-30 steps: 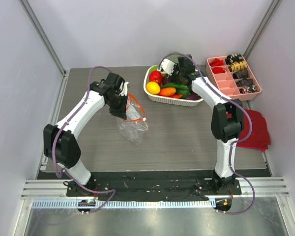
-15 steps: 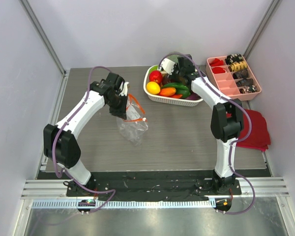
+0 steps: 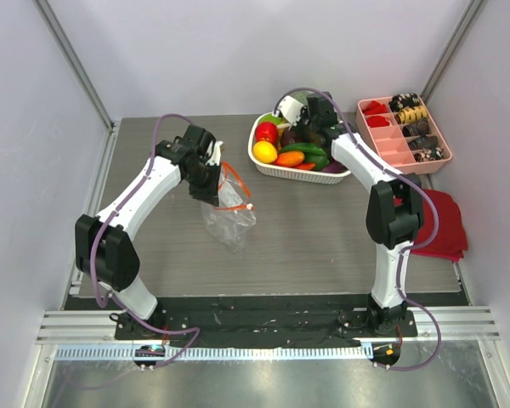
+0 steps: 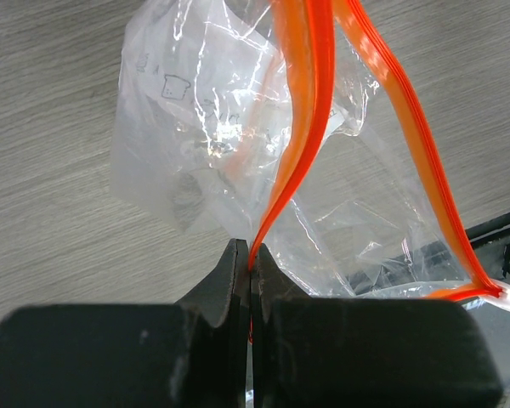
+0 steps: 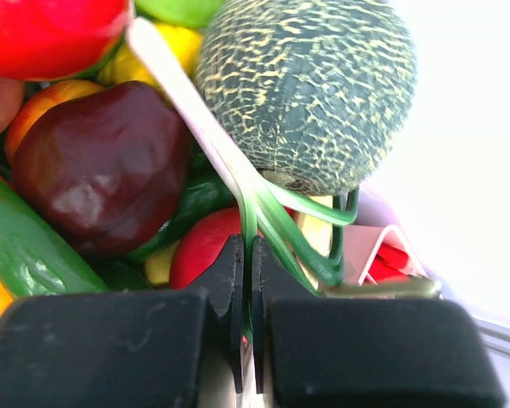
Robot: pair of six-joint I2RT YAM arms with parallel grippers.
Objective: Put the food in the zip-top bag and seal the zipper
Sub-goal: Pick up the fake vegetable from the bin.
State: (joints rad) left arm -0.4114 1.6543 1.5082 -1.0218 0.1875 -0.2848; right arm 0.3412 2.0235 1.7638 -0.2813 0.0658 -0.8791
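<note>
There's the left gripper (image 4: 251, 248) pinching the zipper (image 4: 308, 127) of the bag (image 4: 178, 144); far right, the right gripper (image 5: 246, 245) clamps a green stalk (image 5: 242, 191) beside the melon (image 5: 310, 85).

Food (image 5: 102, 161) piled tight around right claw (image 5: 246, 255) in basket (image 3: 299, 174); bare table (image 3: 323, 229) lane between bag (image 3: 229, 219) and right arm (image 3: 391, 212).

My left arm (image 3: 144, 191) rises from its base, leans forward and folds inward at the elbow, with the wrist tipped downward. My left gripper (image 4: 249, 255) has its jaws pressed tight on the zipper (image 4: 304, 127). My right arm (image 3: 382, 212) stands upright, then stretches far forward. My right gripper (image 5: 246, 251) is pinched closed on a thin white-and-green stalk (image 5: 195, 110).
</note>
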